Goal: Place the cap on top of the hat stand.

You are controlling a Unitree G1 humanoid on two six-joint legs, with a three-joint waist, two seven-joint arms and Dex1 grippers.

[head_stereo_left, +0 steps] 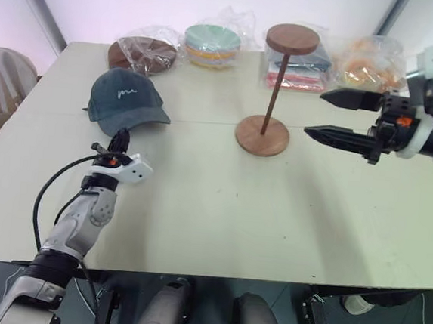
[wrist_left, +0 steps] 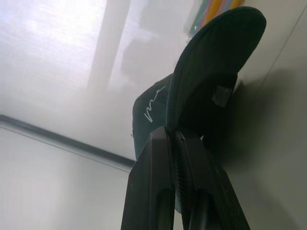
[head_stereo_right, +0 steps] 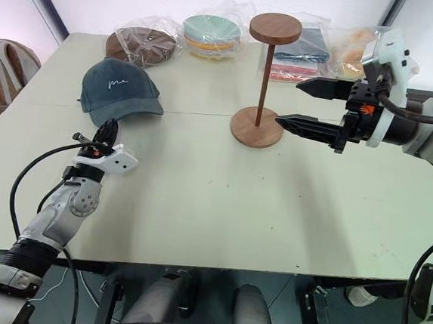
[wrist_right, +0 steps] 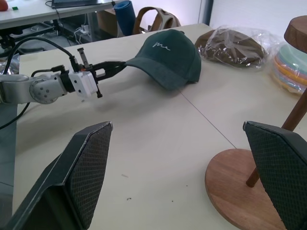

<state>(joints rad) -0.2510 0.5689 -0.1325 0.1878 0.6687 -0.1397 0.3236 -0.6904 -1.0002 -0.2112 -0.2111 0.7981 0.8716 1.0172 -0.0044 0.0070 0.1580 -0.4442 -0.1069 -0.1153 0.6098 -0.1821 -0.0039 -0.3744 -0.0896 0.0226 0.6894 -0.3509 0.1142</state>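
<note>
bench (head_stereo_left: 220, 208): pale, wide, carrying all the things; a seam runs across it under the cap.
cap (head_stereo_left: 123, 101): dark teal, white cursive stitching on the front, lying on the bench's left part with its brim toward the robot; the brim edge is lifted off the bench where the left claw has it, as the right wrist view shows.
hat stand (head_stereo_left: 272, 91): brown wood, upright, round base on the bench near the middle, thin rod, small top disc bare; well apart from the cap, to its right.
bagged things: a dark brown round plate (head_stereo_left: 143, 52), a stack of coloured bowls (head_stereo_left: 211, 44), folded cloths (head_stereo_right: 302, 56) and an orange item (head_stereo_left: 365, 65), all in clear plastic along the far edge.
right claw (head_stereo_left: 334, 115): fingers spread wide, nothing between them, hovering just right of the stand's base.
left claw (head_stereo_left: 120, 140): pinched closed on the cap's brim edge, low over the bench.
</note>
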